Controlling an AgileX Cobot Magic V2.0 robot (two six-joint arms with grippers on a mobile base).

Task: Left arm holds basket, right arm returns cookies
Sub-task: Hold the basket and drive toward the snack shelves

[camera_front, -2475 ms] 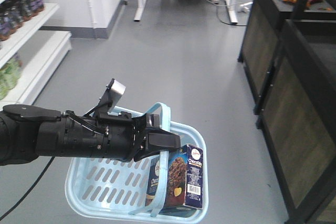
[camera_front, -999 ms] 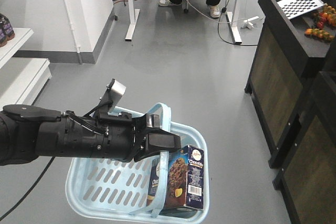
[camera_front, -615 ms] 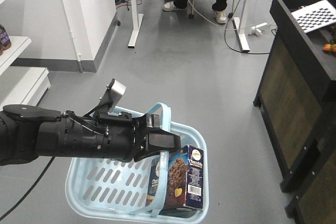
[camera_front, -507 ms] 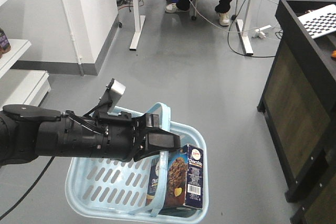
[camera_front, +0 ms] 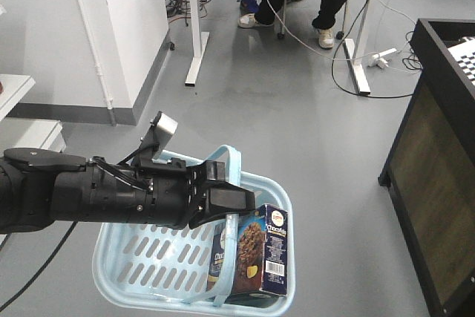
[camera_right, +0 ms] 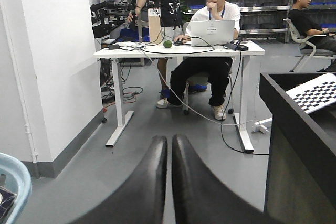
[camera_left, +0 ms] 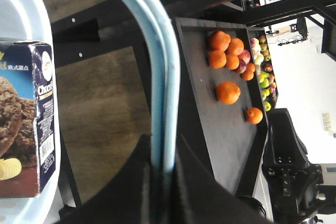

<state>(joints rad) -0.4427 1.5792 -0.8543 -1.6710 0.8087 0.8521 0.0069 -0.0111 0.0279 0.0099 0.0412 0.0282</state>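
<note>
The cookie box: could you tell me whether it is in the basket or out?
In. The cookie box stands upright inside the basket, its base below the rim; the right gripper is shut, holding nothing.

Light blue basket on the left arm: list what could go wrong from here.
The light blue slotted plastic basket hangs only by its thin hoop handles pinched in the left fingers; they could slip. The dark navy cookie carton stands at one end, so the basket may tip. A handle crosses the carton, so the carton might snag on it.
</note>
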